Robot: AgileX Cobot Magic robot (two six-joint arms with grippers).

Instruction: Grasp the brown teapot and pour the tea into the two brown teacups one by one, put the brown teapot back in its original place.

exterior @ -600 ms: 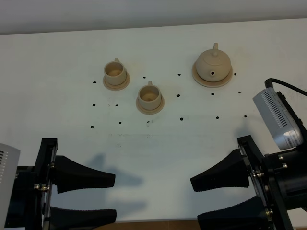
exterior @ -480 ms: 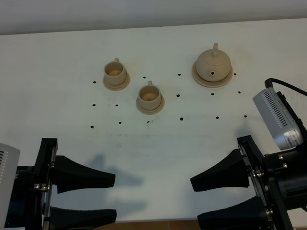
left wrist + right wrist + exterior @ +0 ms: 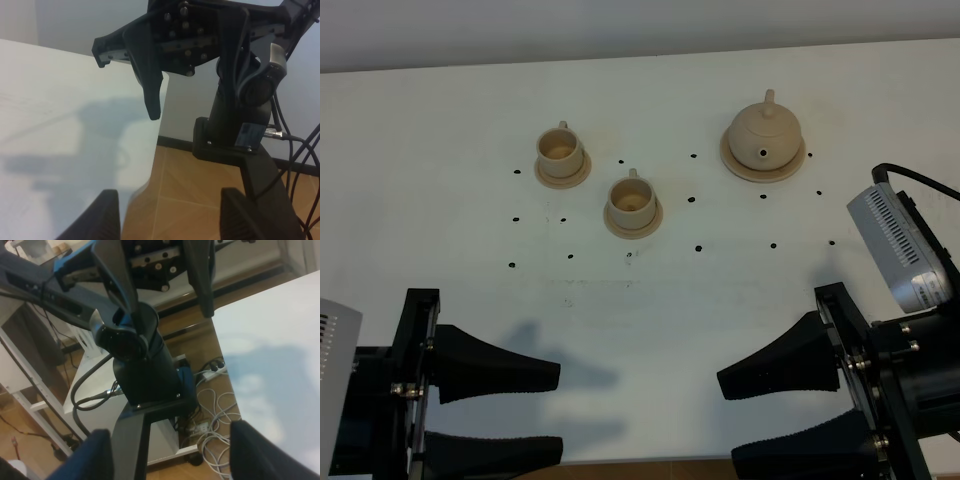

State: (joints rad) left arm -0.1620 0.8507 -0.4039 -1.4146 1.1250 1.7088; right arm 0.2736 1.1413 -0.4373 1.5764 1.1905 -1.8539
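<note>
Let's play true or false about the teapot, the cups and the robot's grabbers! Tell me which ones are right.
1. The brown teapot sits on its wide saucer. True.
2. The right gripper holds the teapot. False: it is open, empty and far from it.
3. The far teacup and the near teacup each stand on a saucer. True.
4. The teapot stands between the teacups. False: it is off to their right.
5. The left gripper is open. True.

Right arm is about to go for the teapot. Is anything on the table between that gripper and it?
Nothing visible blocks it. Between the open right gripper and the brown teapot lies only bare white table with small black dots. The far teacup and near teacup stand left of that line.
</note>
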